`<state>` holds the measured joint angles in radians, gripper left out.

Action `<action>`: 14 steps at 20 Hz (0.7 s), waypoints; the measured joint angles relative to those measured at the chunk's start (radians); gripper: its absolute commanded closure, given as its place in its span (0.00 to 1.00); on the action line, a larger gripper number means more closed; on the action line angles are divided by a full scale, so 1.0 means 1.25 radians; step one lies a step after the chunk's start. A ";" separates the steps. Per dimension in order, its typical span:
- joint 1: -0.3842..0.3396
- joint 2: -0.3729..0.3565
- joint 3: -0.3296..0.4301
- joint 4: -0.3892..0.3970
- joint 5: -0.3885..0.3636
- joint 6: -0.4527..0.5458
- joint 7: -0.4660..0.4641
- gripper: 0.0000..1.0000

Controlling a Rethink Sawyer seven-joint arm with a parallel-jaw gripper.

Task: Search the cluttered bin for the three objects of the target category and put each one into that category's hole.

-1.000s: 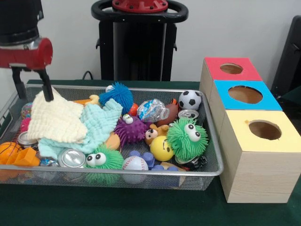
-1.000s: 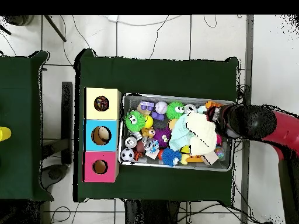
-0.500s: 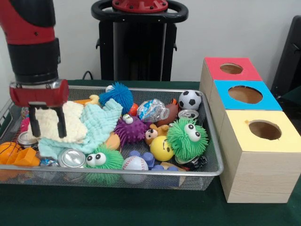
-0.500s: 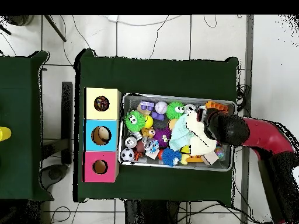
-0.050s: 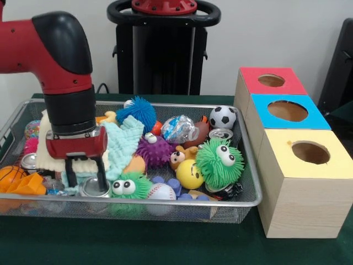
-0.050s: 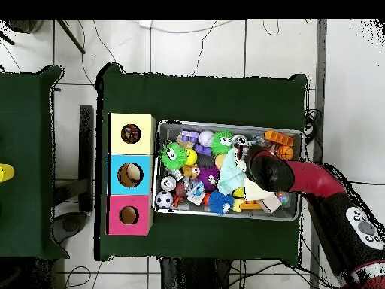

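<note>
My gripper (image 5: 86, 180) hangs low in the near-left part of the mesh bin (image 5: 165, 202), open. Its right black finger is over, and its left one beside, a silver can (image 5: 92, 191) lying top-up against the bin's front wall. Another can (image 5: 223, 133) lies near the soccer ball (image 5: 223, 116), and a third (image 5: 26, 163) shows at the left edge. In the overhead view the red arm (image 6: 272, 171) covers the gripper, and the can (image 6: 239, 140) shows just past it. Red (image 5: 289, 86), blue (image 5: 317, 118) and yellow (image 5: 287, 161) boxes with round holes stand right of the bin.
A cream cloth (image 5: 48, 156) and a mint cloth (image 5: 124, 138) lie heaped behind the gripper. Fuzzy toys (image 5: 219, 161), a baseball (image 5: 159, 191), a basketball (image 5: 10, 175), a yellow smiley ball (image 5: 189, 174) and orange blocks (image 5: 30, 185) crowd the bin.
The arm swung from the bin's back-left corner toward the front and came down; its fingers left the cream cloth and now one is over the silver can's top, the other left of it. The small green fuzzy toy and the baseball shifted slightly.
</note>
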<state>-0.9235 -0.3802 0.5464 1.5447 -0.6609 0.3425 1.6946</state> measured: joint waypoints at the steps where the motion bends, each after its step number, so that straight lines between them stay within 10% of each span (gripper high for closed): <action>1: -0.002 0.002 0.002 0.001 -0.001 -0.009 0.000 0.00; 3: -0.005 0.004 0.004 0.003 0.000 -0.017 0.000 0.00; 4: -0.006 0.005 0.005 0.004 0.000 -0.020 0.000 1.00; 5: -0.010 0.008 0.005 0.004 0.000 -0.035 0.000 0.00; 14: -0.002 0.000 -0.006 0.008 -0.002 -0.045 0.000 0.00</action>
<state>-0.9266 -0.3795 0.5393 1.5551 -0.6635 0.2862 1.6946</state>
